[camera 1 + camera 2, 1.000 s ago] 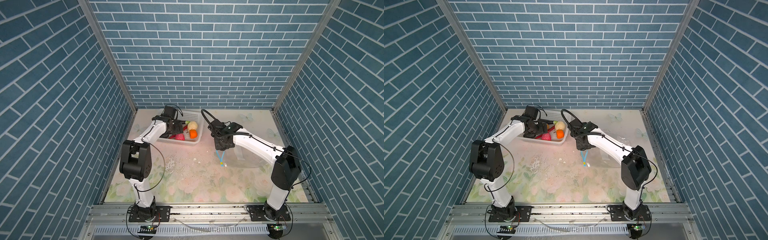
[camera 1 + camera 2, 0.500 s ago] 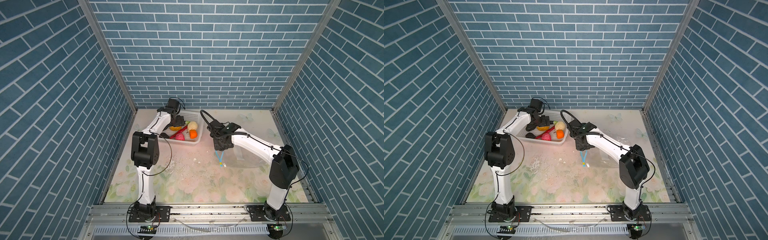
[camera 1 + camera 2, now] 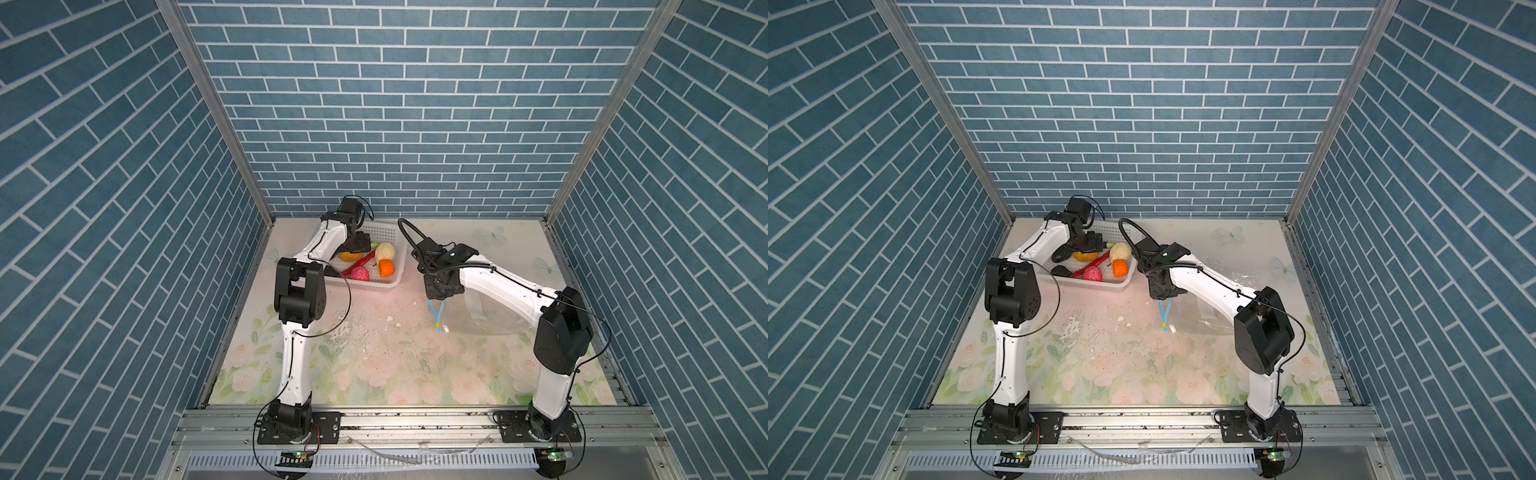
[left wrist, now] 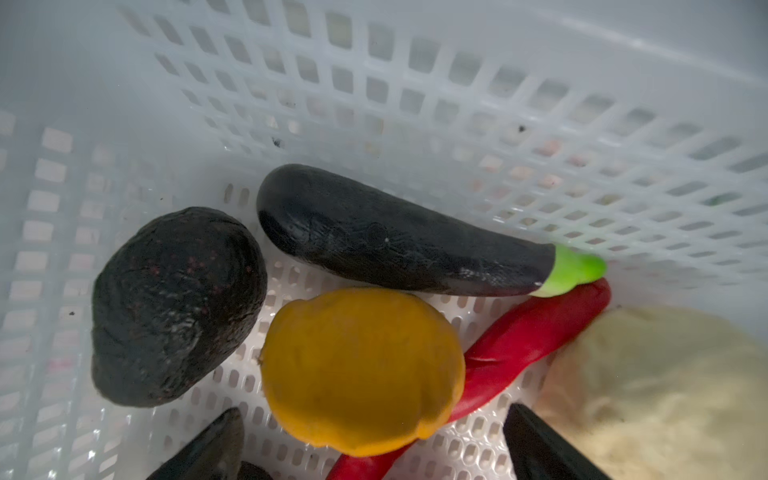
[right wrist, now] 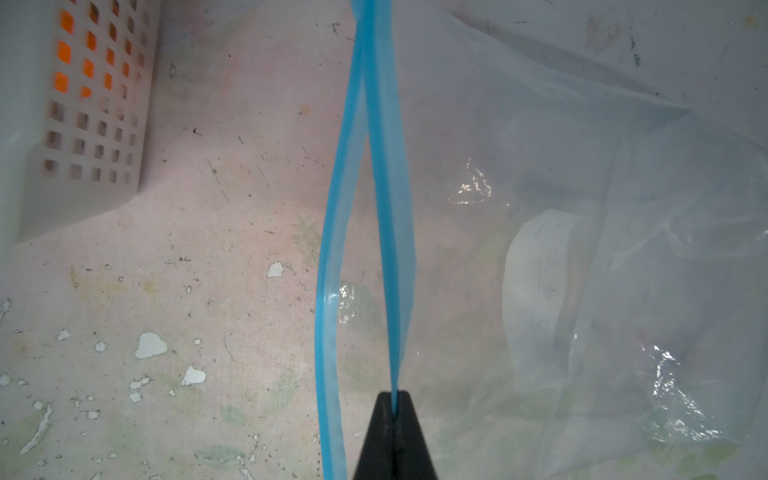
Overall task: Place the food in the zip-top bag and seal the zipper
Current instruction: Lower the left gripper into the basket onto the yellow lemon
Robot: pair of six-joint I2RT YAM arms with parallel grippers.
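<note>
The food lies in the white basket [image 3: 374, 286]: a yellow-orange lump [image 4: 361, 370], a red chili [image 4: 532, 336], three black pieces [image 4: 174, 303], a cream lump [image 3: 385, 252], an orange one [image 3: 386, 268] and a pink one [image 3: 360, 274]. My left gripper [image 4: 374, 455] hangs open just over the yellow-orange lump, one fingertip on each side, touching nothing I can see. The clear zip-top bag [image 3: 490, 316] lies right of the basket. My right gripper [image 5: 394, 405] is shut on one lip of its blue zipper [image 5: 390, 208], lifting it off the other lip [image 5: 330, 270], so the mouth gapes.
The basket [image 5: 83, 124] stands close to the bag's mouth, its wall [image 4: 457, 104] just beyond the orange piece. A yellow slider tab [image 3: 439, 326] sits at the zipper's near end. White flakes [image 3: 388, 319] litter the floral mat. Brick walls close in three sides.
My left arm's elbow has swung up and inward towards the basket, and its gripper has shifted slightly towards the back of the basket. The right arm and the bag have stayed put.
</note>
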